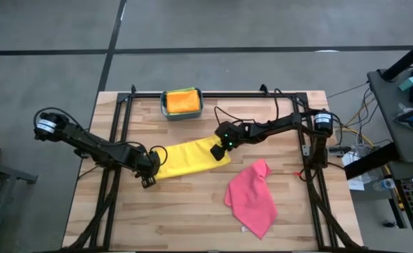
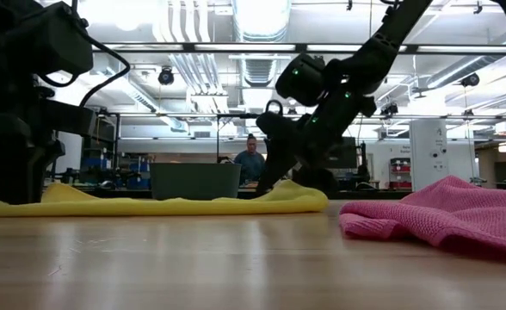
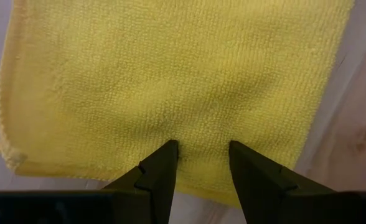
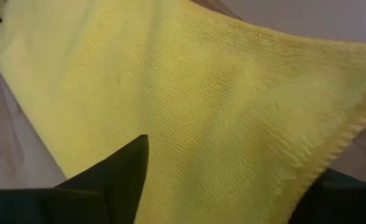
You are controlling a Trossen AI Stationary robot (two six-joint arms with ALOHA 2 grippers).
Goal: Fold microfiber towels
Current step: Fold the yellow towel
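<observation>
- Yellow microfiber towel [image 1: 187, 157], folded into a long strip, lies flat near the middle of the pale wooden slatted table [image 1: 192, 225].
- Its long axis runs across the table from the left arm's side to the right arm's side, with the right-hand end tilted a little toward the far edge.
- Left gripper [image 1: 149, 169] sits low at the strip's left end; its two dark fingers [image 3: 161, 171] stand a modest gap apart, tips pressed on the cloth near its edge, and I can't tell whether any fabric is pinched.
- Right gripper [image 1: 224, 147] is at the opposite end, over the towel's far right corner, with its fingers spread wide, one above the cloth and one beneath it, and nothing held.
- Crumpled pink microfiber towel [image 1: 252, 197] lies well apart on the near right of the table, pointing roughly toward the far side.
- Folded orange towel [image 1: 181, 100] rests in the teal rectangular plastic bin [image 1: 166, 112] at the table's far edge.
</observation>
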